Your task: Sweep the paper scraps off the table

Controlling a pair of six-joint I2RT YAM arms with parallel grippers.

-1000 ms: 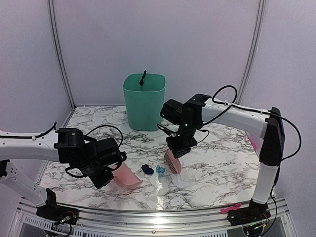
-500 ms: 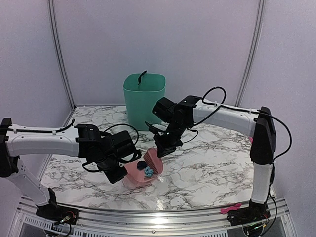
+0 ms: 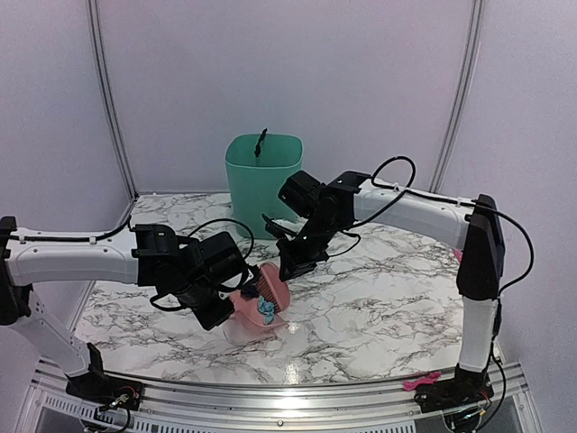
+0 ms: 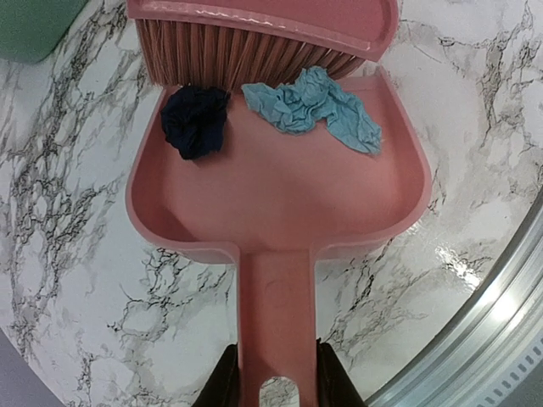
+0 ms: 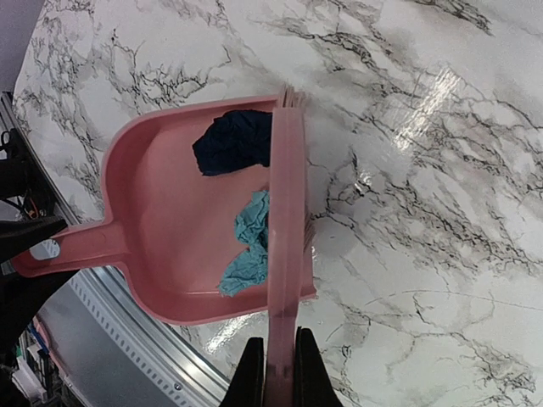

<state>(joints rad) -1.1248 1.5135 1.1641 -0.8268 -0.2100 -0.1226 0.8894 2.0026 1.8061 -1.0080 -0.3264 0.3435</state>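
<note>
My left gripper (image 3: 215, 305) (image 4: 271, 383) is shut on the handle of the pink dustpan (image 3: 243, 316) (image 4: 280, 195) (image 5: 157, 229), which rests on the marble table (image 3: 388, 298). A dark navy paper scrap (image 4: 195, 123) (image 5: 233, 140) and a light-blue scrap (image 3: 266, 309) (image 4: 314, 106) (image 5: 246, 246) lie inside the pan near its mouth. My right gripper (image 3: 293, 260) (image 5: 276, 373) is shut on the pink brush (image 3: 269, 287) (image 4: 254, 34) (image 5: 286, 212). The brush stands across the pan's mouth, its bristles against both scraps.
A green bin (image 3: 263, 185) (image 4: 34, 25) stands at the back of the table, a black item (image 3: 261, 142) on its rim. The silver front rail (image 3: 270, 397) (image 4: 475, 339) runs close to the pan. A small pink object (image 3: 422, 380) lies on the rail at right.
The brush swept left and pushed both scraps off the table into the dustpan. The left arm moved the pan right to meet it. The brush now stands at the pan's mouth.
</note>
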